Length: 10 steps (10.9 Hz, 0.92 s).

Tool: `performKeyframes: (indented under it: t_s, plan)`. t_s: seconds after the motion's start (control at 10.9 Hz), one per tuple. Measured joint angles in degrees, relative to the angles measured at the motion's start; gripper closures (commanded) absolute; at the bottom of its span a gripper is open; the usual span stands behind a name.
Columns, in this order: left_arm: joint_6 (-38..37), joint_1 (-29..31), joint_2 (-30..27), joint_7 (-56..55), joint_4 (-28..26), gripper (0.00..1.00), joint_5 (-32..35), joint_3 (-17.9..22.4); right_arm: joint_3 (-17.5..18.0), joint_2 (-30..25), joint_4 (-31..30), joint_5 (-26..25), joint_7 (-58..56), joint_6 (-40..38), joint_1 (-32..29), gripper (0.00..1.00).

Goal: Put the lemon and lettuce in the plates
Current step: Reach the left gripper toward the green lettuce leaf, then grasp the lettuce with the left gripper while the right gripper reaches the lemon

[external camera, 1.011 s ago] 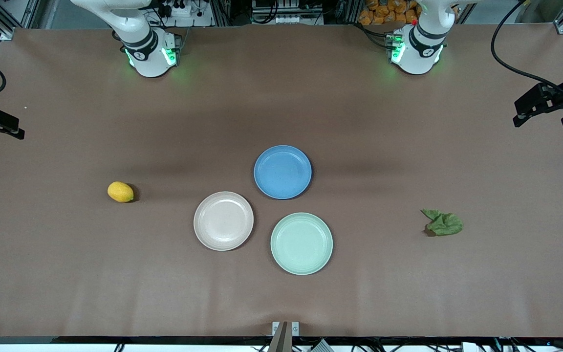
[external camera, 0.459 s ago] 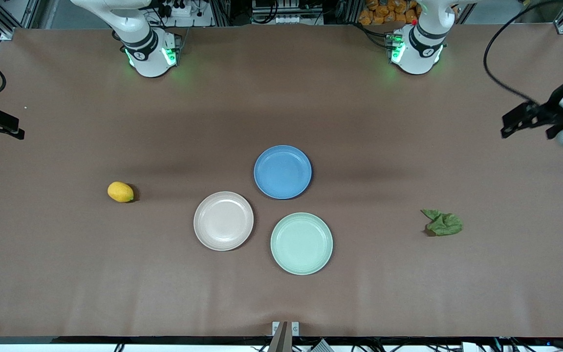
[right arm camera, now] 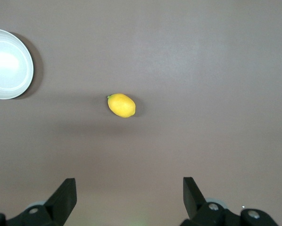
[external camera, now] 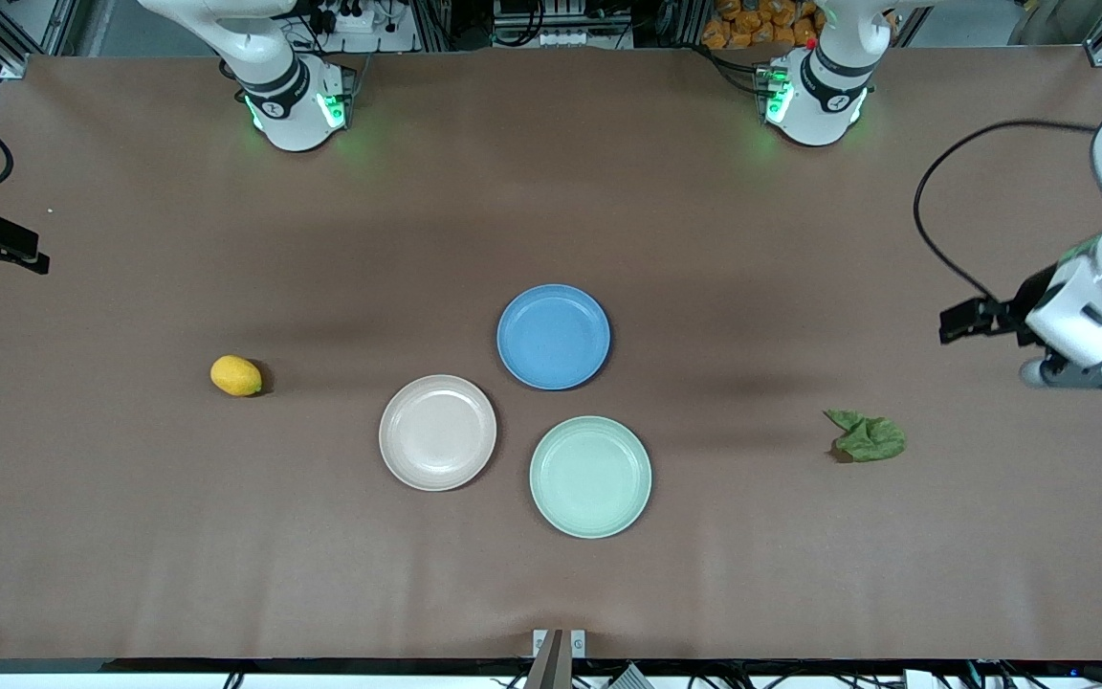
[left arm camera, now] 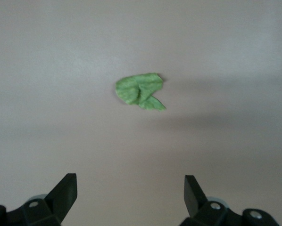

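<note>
Two arms hang above opposite ends of the tabletop, the left gripper wide open and empty over bare surface near the lettuce, the right gripper equally spread at its own edge. Lemon lies toward that end; beige plate, mint plate and blue plate cluster mid-table.

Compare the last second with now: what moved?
Only the left arm moved: its gripper swung in from the table's edge at the left arm's end toward the lettuce and now hangs over bare table near it, jaws open, holding nothing. The right gripper stayed put, open. Lemon, lettuce and all three plates are unchanged.
</note>
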Motion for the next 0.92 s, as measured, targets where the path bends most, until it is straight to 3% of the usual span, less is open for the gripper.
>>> performKeyframes:
  t_s: [0.92]
  plan:
    - [25.84, -0.85, 23.50, 11.82, -0.04, 0.00, 2.57, -0.16, 0.08, 3.09, -1.28, 2.54, -2.43, -0.52, -1.14, 0.00]
